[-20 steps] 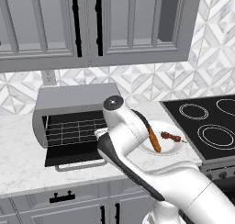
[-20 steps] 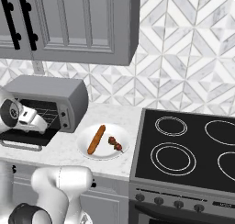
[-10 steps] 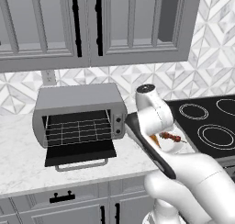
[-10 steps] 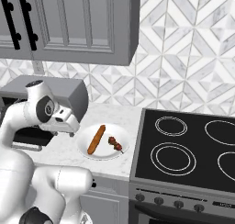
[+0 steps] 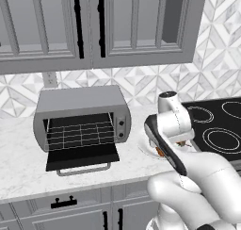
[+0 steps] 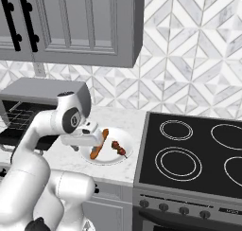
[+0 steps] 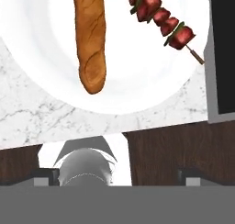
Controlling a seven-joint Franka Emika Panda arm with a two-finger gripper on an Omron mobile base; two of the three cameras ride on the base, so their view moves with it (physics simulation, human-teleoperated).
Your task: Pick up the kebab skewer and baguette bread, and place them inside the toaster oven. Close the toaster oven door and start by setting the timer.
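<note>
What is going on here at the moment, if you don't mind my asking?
The robot arm has its open pincer hanging over a white plate on the marble counter, holding nothing. On the plate lie the baguette bread and the kebab skewer, side by side and untouched. The toaster oven stands with its door dropped open and its rack bare.

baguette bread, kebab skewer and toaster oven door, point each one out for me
baguette bread [image 7: 90,39], hand view, middle of the loaf
kebab skewer [image 7: 161,17], hand view, a meat chunk midway along the stick
toaster oven door [image 5: 82,156], left base view, inner face of the dropped-open panel
</note>
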